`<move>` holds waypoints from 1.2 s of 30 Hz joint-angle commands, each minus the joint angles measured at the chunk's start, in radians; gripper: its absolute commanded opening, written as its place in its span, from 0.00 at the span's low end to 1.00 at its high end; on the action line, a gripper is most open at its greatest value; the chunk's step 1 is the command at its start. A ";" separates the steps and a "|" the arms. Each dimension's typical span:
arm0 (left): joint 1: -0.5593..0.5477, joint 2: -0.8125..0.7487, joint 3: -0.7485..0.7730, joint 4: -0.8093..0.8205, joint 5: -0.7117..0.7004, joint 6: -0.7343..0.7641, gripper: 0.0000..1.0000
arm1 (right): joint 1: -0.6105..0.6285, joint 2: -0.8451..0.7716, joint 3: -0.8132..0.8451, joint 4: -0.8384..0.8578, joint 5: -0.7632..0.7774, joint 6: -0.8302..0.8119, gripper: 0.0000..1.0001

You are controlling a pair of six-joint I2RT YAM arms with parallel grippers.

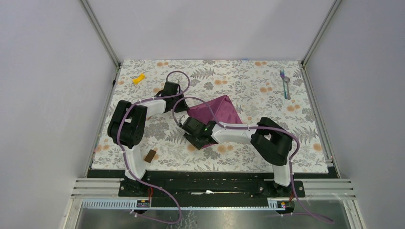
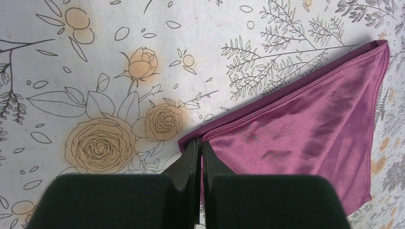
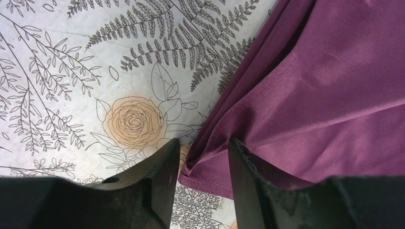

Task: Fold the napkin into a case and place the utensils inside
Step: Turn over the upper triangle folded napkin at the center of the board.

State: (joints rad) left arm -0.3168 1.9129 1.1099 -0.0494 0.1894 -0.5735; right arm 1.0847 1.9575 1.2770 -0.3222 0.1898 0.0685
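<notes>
Napkin (image 1: 218, 110) in the middle of the counter (image 1: 239, 76), folks: plum-magenta, doubled over, reading from above as a rough triangle with its peak toward the far side. Both arms are crowded in on its near-left side.

Left hand (image 1: 180, 116) is down at the cloth's left corner. Up close on the left wrist camera, that hand (image 2: 199, 143) has its jaws pressed almost together, just a sliver between them, and the corner of the napkin (image 2: 310, 124) runs straight into that pinch. The top layer is shiny, and a darker hem of the lower layer peeks out along its upper edge.

Over to the right hand (image 1: 195, 138), low at the near corner of the cloth. On the right wrist camera the hand (image 3: 203, 155) is parted to a middling gap. Its fingers (image 3: 160, 167) straddle a rumpled fold at the edge of the napkin (image 3: 325, 86), with cloth lying between the jaws but not clamped.

Utensils (image 1: 285, 86) lie close together out at the far right of the counter, well apart from the napkin, and neither hand is touching them. They are small here, but one is a fork and the other a spoon.

Small yellow piece (image 1: 138, 79) sits at the far left. Small brown block (image 1: 151, 155) is at the near edge, just beside the left arm's base.
</notes>
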 commanded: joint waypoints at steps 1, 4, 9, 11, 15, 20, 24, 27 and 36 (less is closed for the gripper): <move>0.002 0.015 -0.027 -0.040 -0.005 0.016 0.02 | 0.009 -0.001 -0.082 0.013 0.009 0.012 0.51; 0.003 0.018 -0.026 -0.041 -0.003 0.017 0.02 | 0.009 0.009 -0.106 0.028 0.029 0.019 0.47; 0.003 0.019 -0.024 -0.043 0.012 0.020 0.03 | 0.009 0.031 -0.127 0.061 0.026 0.033 0.26; 0.003 0.012 -0.024 -0.045 0.018 0.021 0.05 | 0.009 0.032 -0.131 0.074 0.022 0.040 0.10; 0.002 -0.010 -0.008 -0.068 0.024 0.024 0.15 | 0.009 0.001 -0.128 0.089 0.033 0.049 0.00; 0.013 -0.089 -0.002 -0.099 0.030 0.006 0.41 | 0.007 -0.078 -0.136 0.104 0.034 0.056 0.00; 0.049 -0.195 -0.028 -0.120 0.024 -0.019 0.65 | 0.001 -0.136 -0.157 0.127 0.004 0.063 0.00; 0.091 -0.278 -0.077 -0.103 0.056 -0.056 0.74 | -0.003 -0.170 -0.177 0.146 -0.015 0.076 0.00; 0.139 -0.347 -0.347 0.122 0.264 -0.406 0.84 | -0.018 -0.235 -0.193 0.170 -0.041 0.097 0.00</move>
State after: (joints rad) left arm -0.1612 1.5661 0.8913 -0.0788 0.3214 -0.7506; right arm 1.0786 1.7897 1.0885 -0.1738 0.1658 0.1398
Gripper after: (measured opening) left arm 0.912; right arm 0.022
